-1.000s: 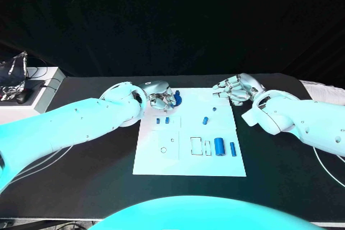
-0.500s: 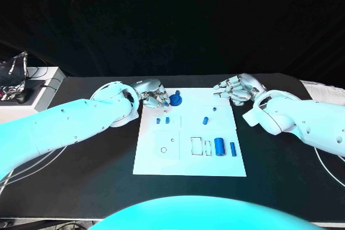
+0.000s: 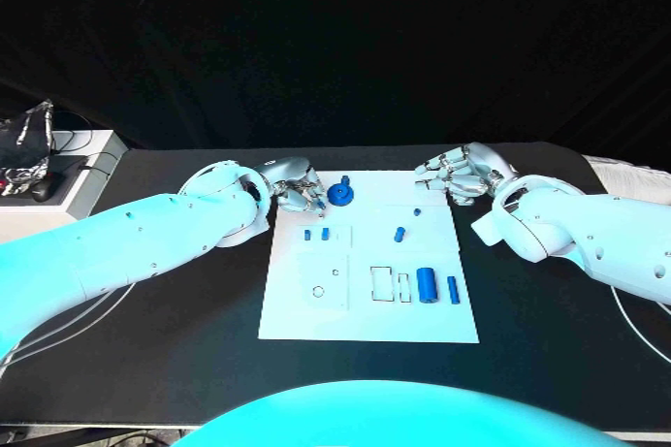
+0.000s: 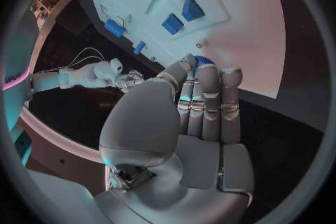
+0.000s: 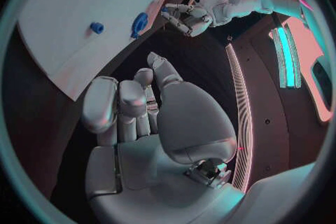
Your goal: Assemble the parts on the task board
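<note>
Resting at the white board's (image 3: 370, 311) far corners: left hand (image 3: 300, 195) and right hand (image 3: 455, 180), fingers curled, small blue part held in left, blue part (image 3: 342, 191) beside left

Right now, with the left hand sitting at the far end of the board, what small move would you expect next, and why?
Probably the left hand edges toward the small hole just in front of it to put in the small blue part it holds. The hand holds the part in its fingertips and that hole lies closest. The right hand waits off the board's far right corner, holding nothing.
</note>
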Controlling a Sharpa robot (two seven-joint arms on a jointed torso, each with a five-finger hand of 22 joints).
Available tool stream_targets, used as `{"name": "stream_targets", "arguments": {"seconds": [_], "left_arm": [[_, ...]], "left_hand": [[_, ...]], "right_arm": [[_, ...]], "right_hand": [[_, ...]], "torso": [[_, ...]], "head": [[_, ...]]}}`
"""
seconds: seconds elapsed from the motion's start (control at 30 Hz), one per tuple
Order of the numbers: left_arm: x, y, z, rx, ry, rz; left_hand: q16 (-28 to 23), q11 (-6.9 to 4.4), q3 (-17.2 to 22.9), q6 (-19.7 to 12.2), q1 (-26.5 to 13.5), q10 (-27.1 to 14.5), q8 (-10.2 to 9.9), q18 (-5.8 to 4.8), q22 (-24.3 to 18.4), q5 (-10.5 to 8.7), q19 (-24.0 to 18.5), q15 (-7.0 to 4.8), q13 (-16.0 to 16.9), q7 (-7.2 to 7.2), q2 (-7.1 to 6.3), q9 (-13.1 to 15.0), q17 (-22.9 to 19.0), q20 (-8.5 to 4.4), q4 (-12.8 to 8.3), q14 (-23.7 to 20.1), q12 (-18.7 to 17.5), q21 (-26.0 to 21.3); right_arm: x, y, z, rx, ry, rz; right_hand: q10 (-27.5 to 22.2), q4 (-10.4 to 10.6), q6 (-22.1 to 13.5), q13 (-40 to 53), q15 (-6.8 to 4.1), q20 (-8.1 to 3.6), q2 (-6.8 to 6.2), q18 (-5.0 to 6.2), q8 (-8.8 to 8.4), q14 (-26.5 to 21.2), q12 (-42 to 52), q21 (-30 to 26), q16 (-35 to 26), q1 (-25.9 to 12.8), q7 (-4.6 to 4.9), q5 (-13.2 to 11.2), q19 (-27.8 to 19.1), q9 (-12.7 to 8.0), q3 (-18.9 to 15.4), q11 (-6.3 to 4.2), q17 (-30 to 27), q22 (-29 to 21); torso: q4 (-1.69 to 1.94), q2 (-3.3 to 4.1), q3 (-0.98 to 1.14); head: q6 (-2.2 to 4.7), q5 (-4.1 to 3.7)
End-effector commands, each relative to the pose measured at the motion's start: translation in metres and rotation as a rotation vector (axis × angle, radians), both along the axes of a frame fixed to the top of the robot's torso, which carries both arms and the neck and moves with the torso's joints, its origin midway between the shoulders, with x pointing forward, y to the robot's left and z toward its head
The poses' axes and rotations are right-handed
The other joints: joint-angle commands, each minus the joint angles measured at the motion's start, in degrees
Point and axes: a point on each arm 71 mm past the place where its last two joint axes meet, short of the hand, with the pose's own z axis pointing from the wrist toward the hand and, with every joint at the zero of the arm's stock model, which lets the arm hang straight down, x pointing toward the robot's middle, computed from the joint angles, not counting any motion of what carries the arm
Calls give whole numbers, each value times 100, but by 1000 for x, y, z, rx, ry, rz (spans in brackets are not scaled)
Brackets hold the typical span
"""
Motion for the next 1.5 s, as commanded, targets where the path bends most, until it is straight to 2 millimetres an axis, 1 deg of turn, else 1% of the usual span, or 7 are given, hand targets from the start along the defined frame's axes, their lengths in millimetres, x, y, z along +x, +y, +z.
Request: {"name": "stream_targets", "arguments": {"seconds": [0.03,0.4,0.6,1.13,1.23,1.4,1.5], "left_arm": [[-1,-2,-3,12,25,-9],[-2,-1,-7,23,40,-12],[-2,-1,-9,28,47,-12],[-2,1,-12,38,59,-8],[-2,0,-12,40,63,-11],[-2,-2,-13,41,66,-16],[-3,-2,-14,42,67,-16]], "left_hand": [[32,6,-20,-23,4,-19,18,119,310,18,-11,14,5,0,-10,10,9,38,-11,-31,-3,24],[33,7,-27,-26,1,-21,16,125,312,18,-8,15,4,-1,-23,10,8,44,-6,-30,-3,37],[32,8,-32,-28,1,-23,17,130,310,17,-12,15,4,-1,-28,10,6,48,-1,-31,-3,35],[33,9,-29,-32,14,-26,17,137,308,19,-17,17,5,0,-27,10,4,54,1,-35,-2,36],[33,9,-28,-30,16,-27,17,139,308,19,-21,18,4,-1,-28,10,2,57,4,-41,-2,38],[33,8,-26,-30,18,-25,18,140,306,18,-24,18,5,-4,-26,10,2,58,3,-43,-1,34],[35,10,-23,-36,19,-30,16,142,305,19,-32,19,4,-2,-27,9,1,60,3,-48,-3,28]], "right_arm": [[-1,2,0,1,2,18],[-1,2,0,1,1,19],[-1,2,0,1,1,19],[-1,2,0,0,1,19],[-1,2,0,0,1,19],[-1,2,0,0,1,19],[-1,2,0,0,2,19]], "right_hand": [[-19,-8,1,6,-26,-34,36,17,-15,-12,9,22,-7,25,44,38,418,-8,31,-13,6,847],[-19,-8,1,6,-26,-34,36,17,-15,-12,9,22,-7,25,44,38,418,-8,31,-13,6,847],[-19,-8,1,6,-26,-34,36,17,-15,-12,9,22,-7,25,44,38,418,-8,31,-13,6,847],[-19,-8,1,6,-26,-34,36,17,-15,-12,9,22,-7,25,44,38,418,-8,31,-13,6,847],[-18,-31,0,9,-26,-34,40,17,-15,-9,12,23,-14,19,46,41,418,-17,41,-12,23,846],[-18,-31,0,9,-26,-34,40,17,-15,-9,12,23,-14,19,46,41,418,-17,41,-12,23,846],[-18,-31,0,9,-26,-34,40,17,-15,-9,12,23,-14,19,46,41,418,-17,41,-12,23,846]], "torso": [[3,0,0],[6,0,-8],[6,0,-4],[3,-1,-2],[2,-1,-2],[4,0,-3],[4,1,-2]], "head": [[-1,0],[-1,-2],[-1,-4],[-1,-1],[-1,-21],[-1,-14],[-1,-33]]}}
